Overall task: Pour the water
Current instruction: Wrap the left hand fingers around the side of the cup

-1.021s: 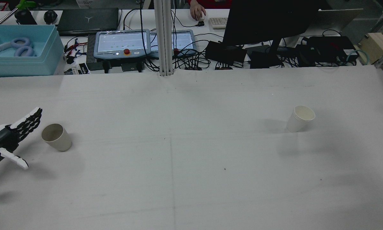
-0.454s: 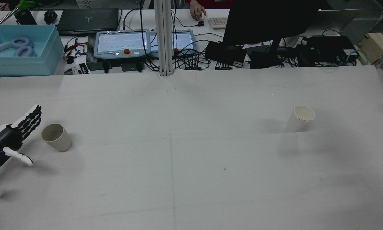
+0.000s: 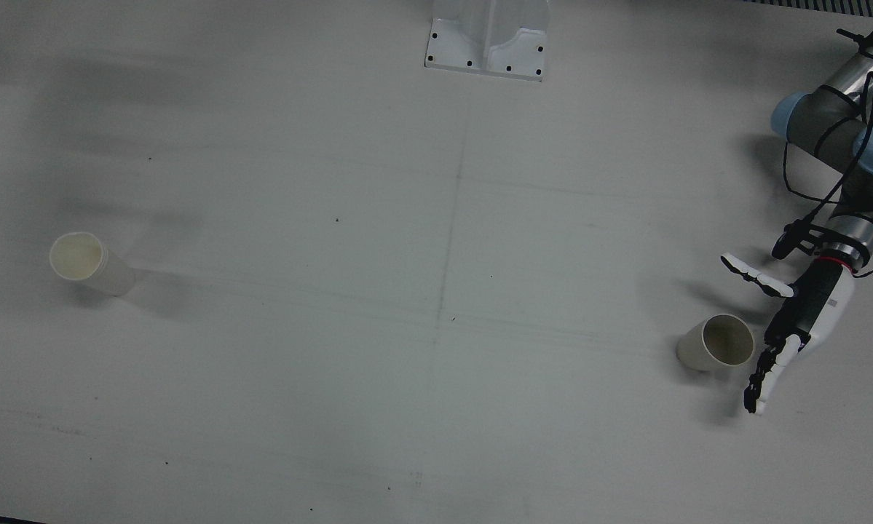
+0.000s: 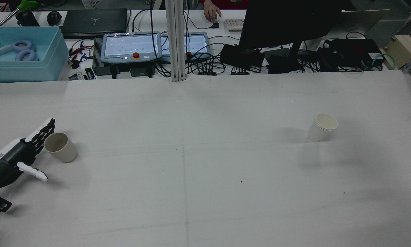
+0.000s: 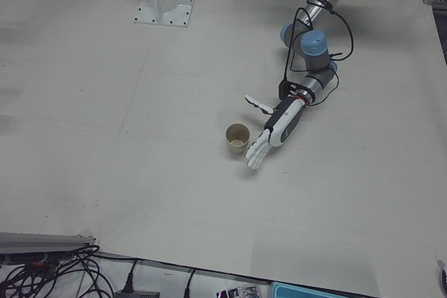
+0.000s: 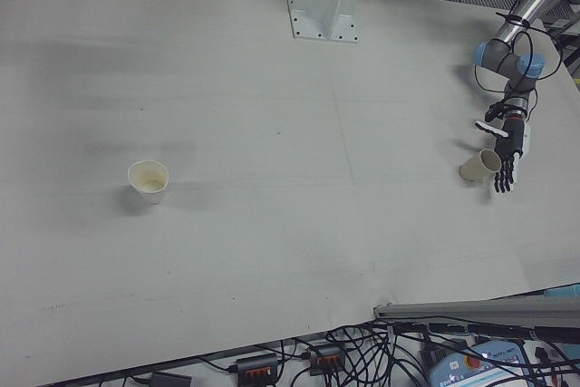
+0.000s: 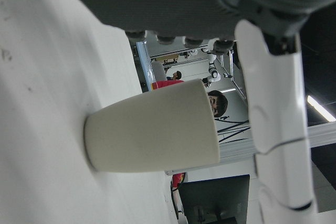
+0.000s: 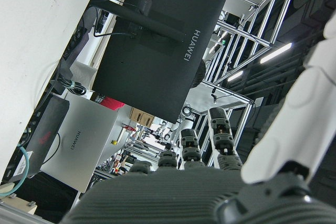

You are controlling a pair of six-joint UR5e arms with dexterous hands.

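1. Here the left hand (image 4: 18,156) sits low over the table (image 4: 205,192) with fingers spread and holding nothing, its fingertips just beside the beige cup (image 4: 60,147), the thumb on the near side.
2. The beige cup stands upright; its inside looks beige and I cannot tell if there is water in it. The white paper cup (image 4: 322,127), well apart on the other half, looks empty.
3. Only its own camera shows the right hand (image 8: 294,129), fingers extended, apparently holding nothing; the monitor (image 8: 157,51) fills part of that view.
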